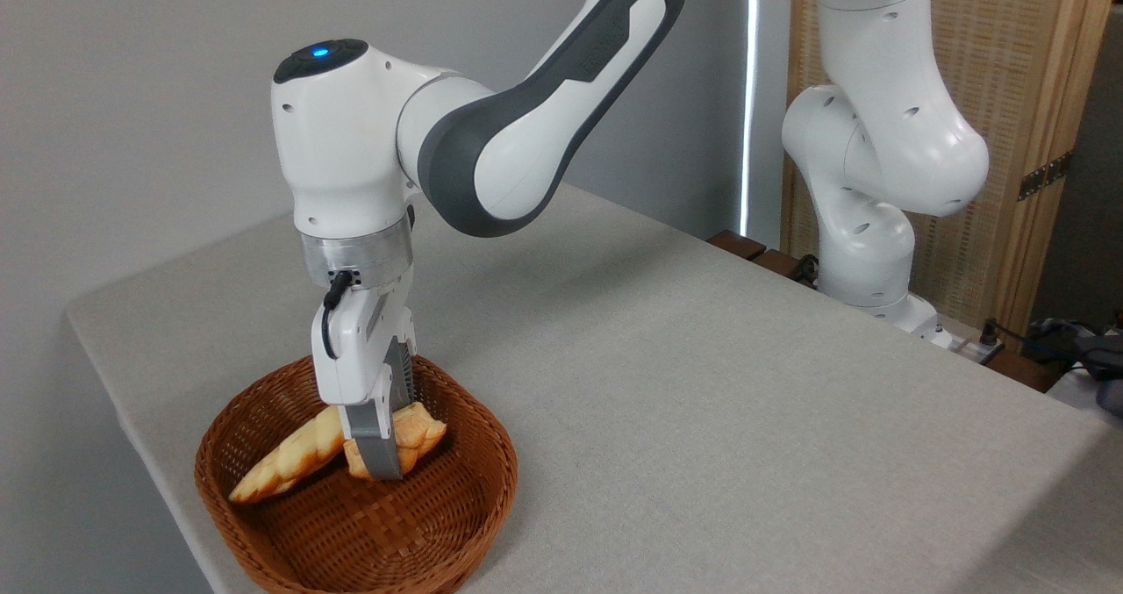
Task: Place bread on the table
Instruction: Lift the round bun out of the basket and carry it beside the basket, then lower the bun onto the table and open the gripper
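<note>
1. A Franka arm reaches straight down into a brown wicker basket (263, 524) at the near left corner of the grey table (702, 401), its gripper (383, 445) lowered onto the bread (419, 432).
2. The bread, a small lumpy golden bun, sits inside the basket just beside a longer tapered loaf (285, 462); the two appear to touch.
3. The near finger crosses the front of the bun and the jaws look narrowed around it, but the far finger is hidden, so a firm grasp cannot be confirmed.
4. The step in hand appears to be the pick: the bun has not cleared the basket.
5. The next move likely calls for a straight lift above the rim without dragging the loaf, then a carry to the open tabletop to the right and a gentle release.
</note>
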Robot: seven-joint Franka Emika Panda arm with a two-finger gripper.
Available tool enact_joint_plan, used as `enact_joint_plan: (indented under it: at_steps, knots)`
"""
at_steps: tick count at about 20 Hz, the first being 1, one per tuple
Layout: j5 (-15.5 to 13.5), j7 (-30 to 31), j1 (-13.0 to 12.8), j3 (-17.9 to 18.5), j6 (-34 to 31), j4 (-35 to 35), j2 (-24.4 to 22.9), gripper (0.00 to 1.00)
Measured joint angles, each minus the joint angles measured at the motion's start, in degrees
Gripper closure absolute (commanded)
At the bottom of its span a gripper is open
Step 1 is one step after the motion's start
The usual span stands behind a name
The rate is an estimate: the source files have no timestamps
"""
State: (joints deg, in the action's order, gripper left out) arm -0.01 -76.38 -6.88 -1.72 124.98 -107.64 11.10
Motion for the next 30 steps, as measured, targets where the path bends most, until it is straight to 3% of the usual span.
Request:
enact_joint_plan:
  at_steps: [5,6,9,16,20,24,28,30]
  knots:
    - [0.0,0.0,0.36,0.13,0.0,0.52,-1.08,0.37]
    - [0.0,0.0,0.48,0.16,-0.07,0.59,-1.77,0.32]
    - [0.0,0.0,0.66,0.26,-2.09,0.61,-4.45,0.32]
    - [-1.16,1.36,0.8,0.68,-16.99,0.58,-11.96,0.32]
    - [-1.68,1.36,0.49,0.32,-24.19,0.31,-13.49,0.31]
    - [-1.83,1.36,-1.17,-1.28,-26.04,-1.59,-13.31,0.23]
    - [-1.82,1.36,-3.67,-1.84,-25.96,-4.04,-12.67,0.01]
    - [-1.82,1.36,-4.28,-1.89,-25.59,-4.46,-11.94,0.0]
